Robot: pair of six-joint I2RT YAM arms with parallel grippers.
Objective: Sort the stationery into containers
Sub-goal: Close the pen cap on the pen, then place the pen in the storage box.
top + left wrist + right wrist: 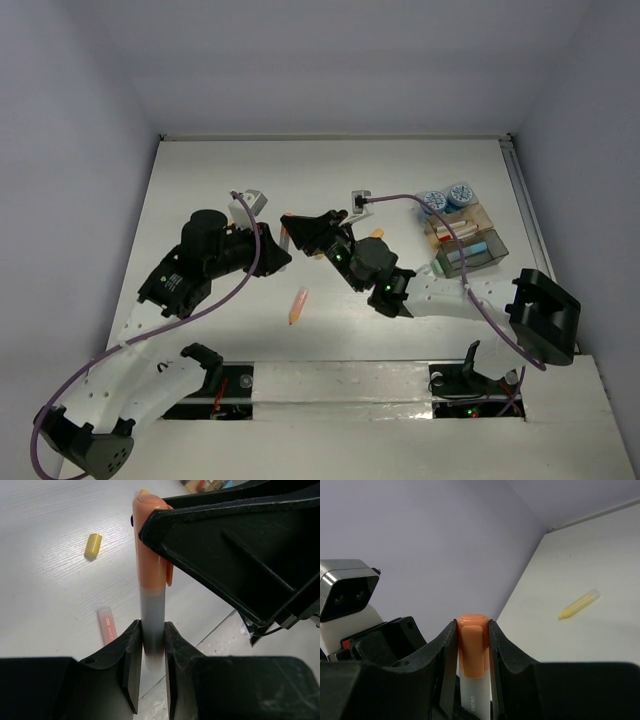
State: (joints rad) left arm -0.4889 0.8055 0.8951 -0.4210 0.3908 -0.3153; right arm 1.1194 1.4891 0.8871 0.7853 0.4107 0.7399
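The orange-capped pen with a pale grey plastic barrel point(151, 600) is held up off the white counter point(400, 170), between the two arms and well apart from the trays. The left end effector point(152, 632) is clamped on the barrel's lower end and the right end effector point(472, 627) is closed on the orange cap, so both grip the one pen. If the two pull apart, the cap may come off instead of the pen passing across. If either lets go before the other's hold is sound, the pen could tip and drop near the loose orange pen point(298, 306) below. At the right, the tan wood-coloured tray point(484, 213) holds a few small reddish and pale pieces. The clear grey plastic tray point(500, 250) beside it holds a light-blue piece, and two round blue-and-white pots point(432, 201) stand just beyond.
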